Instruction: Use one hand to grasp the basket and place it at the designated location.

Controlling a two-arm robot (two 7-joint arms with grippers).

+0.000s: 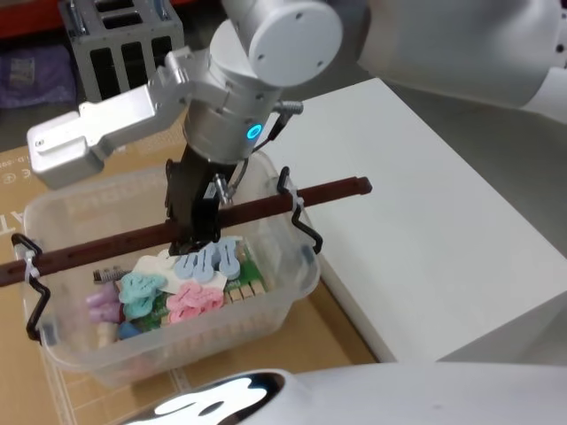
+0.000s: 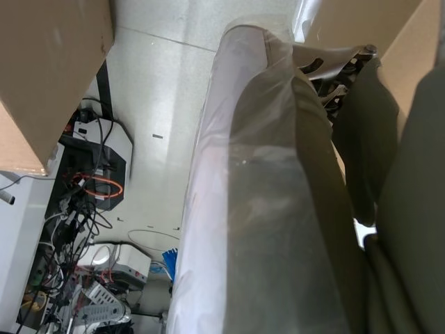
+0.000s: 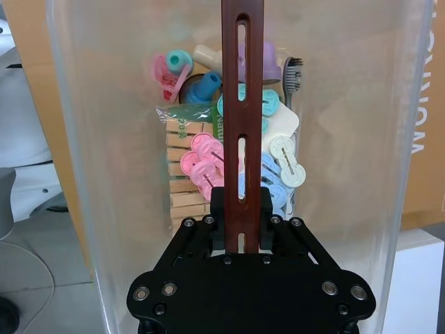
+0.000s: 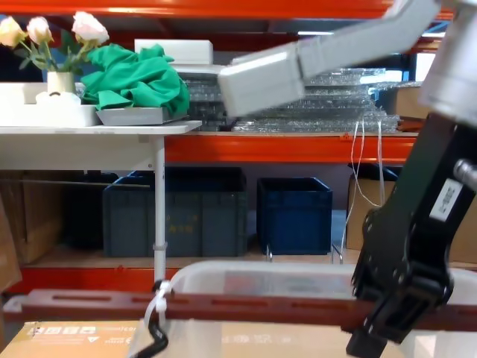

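The basket [image 1: 282,285] is a translucent milky tub over a brown cardboard surface, left of a white table. Its dark reddish-brown handle [image 1: 97,249] stands raised across the top, held by white loops at both ends. My right gripper [image 1: 197,235], black on a silver-grey arm, reaches down from above and is shut on the middle of the handle. In the right wrist view the black fingers [image 3: 218,206] clamp the slotted handle [image 3: 242,90] from both sides. The chest view shows the gripper [image 4: 393,313] on the handle [image 4: 223,306] above the basket rim [image 4: 253,271].
Pastel clips, wooden clothespins [image 3: 186,174] and a brush lie inside the basket. A white table [image 1: 443,221] lies to the right. A grey rack [image 1: 124,44] stands behind. Dark blue crates [image 4: 294,212] sit under orange shelving ahead.
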